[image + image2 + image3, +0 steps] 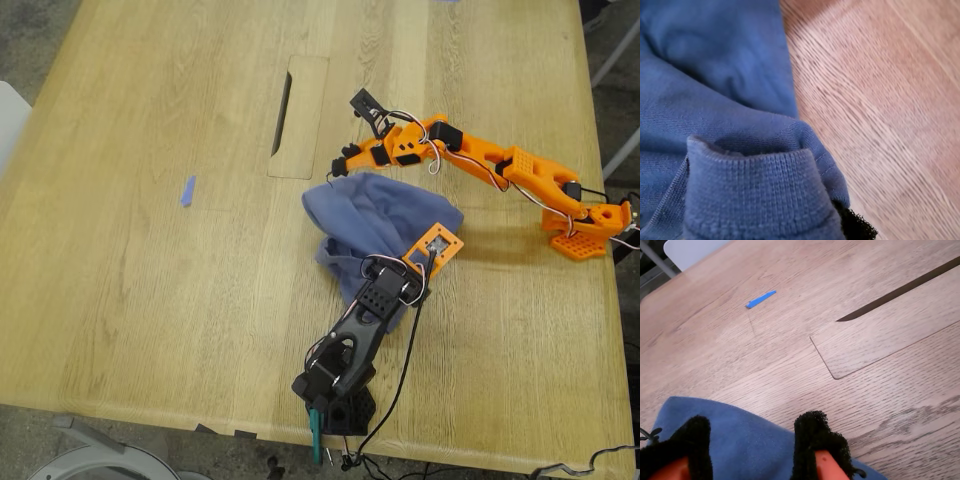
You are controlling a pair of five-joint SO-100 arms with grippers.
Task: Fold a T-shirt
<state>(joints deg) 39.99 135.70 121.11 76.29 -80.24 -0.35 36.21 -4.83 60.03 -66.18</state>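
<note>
At the exterior view's left, a small bright-blue strip (187,191) lies alone on the pale wooden tabletop (150,300). Next comes a rectangular wooden panel (300,120) set flush into the tabletop, with a dark slot along one edge. Beside its near corner, the blue-purple cotton T-shirt (380,225) sits crumpled in a heap near mid-table. My second hand (755,450), on the orange arm, rests at the heap's far edge with its black foam fingers (815,440) spread wide and fabric lying between them. My first hand (428,258), on the black arm, presses into the heap's near side against the ribbed collar (755,195); I cannot tell whether it is clenched.
</note>
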